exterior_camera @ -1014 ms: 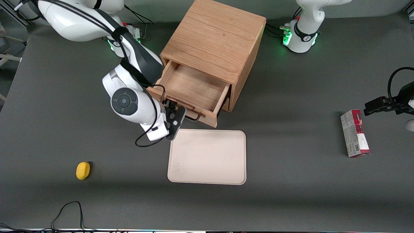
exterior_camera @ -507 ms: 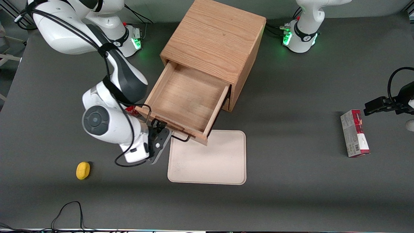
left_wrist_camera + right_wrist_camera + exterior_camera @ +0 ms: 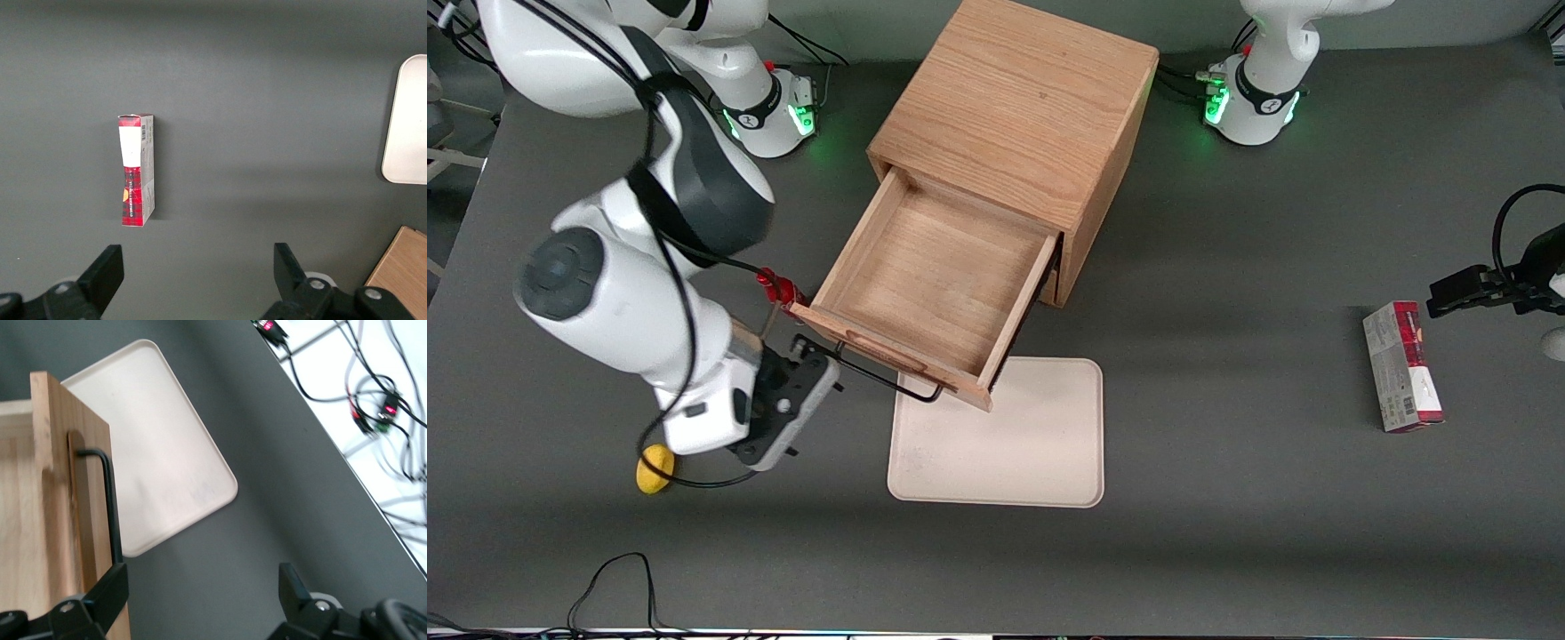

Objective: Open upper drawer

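Note:
The oak cabinet [image 3: 1018,98] stands at the back middle of the table. Its upper drawer [image 3: 934,267] is pulled far out, showing an empty light-wood inside. The black bar handle [image 3: 889,378] on the drawer's front hangs over the tray's edge. My right gripper [image 3: 800,378] is open and empty, beside the handle's end toward the working arm's end, not touching it. In the right wrist view the gripper [image 3: 200,590] has wide-apart fingers [image 3: 110,590] over bare table, next to the drawer front [image 3: 67,487] and handle [image 3: 110,513].
A beige tray [image 3: 996,436] lies in front of the drawer; it also shows in the right wrist view [image 3: 160,453]. A yellow object [image 3: 654,469] lies by my wrist. A small red object [image 3: 778,289] sits beside the drawer. A red box [image 3: 1402,364] lies toward the parked arm's end.
The drawer slid farther out of the cabinet. My gripper let go of the handle and moved away toward the working arm's end and nearer the front camera.

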Controlling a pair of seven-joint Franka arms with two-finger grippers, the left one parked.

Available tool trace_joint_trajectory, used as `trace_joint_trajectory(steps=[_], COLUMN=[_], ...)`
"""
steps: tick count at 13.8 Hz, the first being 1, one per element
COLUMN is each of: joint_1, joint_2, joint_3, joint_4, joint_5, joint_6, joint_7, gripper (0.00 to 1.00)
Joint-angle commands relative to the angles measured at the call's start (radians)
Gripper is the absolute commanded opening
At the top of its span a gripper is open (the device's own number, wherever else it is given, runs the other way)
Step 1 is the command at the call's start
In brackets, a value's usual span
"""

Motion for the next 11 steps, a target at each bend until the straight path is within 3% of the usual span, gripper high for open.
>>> trace_joint_trajectory(steps=[1,2,5,8,11], joint_1=[-0.030,-0.026,-0.026,-0.026,-0.023], joint_2=[-0.153,-0.238,-0.521,-0.739,-0.819], joint_3=[-0.127,-0.169,-0.252,-0.342,-0.399], joint_4=[-0.075,-0.161,-0.525,-0.790,-0.840], joint_5=[0.138,0.178,0.182,0.191,0.192], joint_6=[-0.186,-0.196,-0.133,-0.090,-0.107], joint_7=[0.134,0.225,0.563,0.648,0.642], gripper=[1.00,1.00,1.00,1.00,1.00])
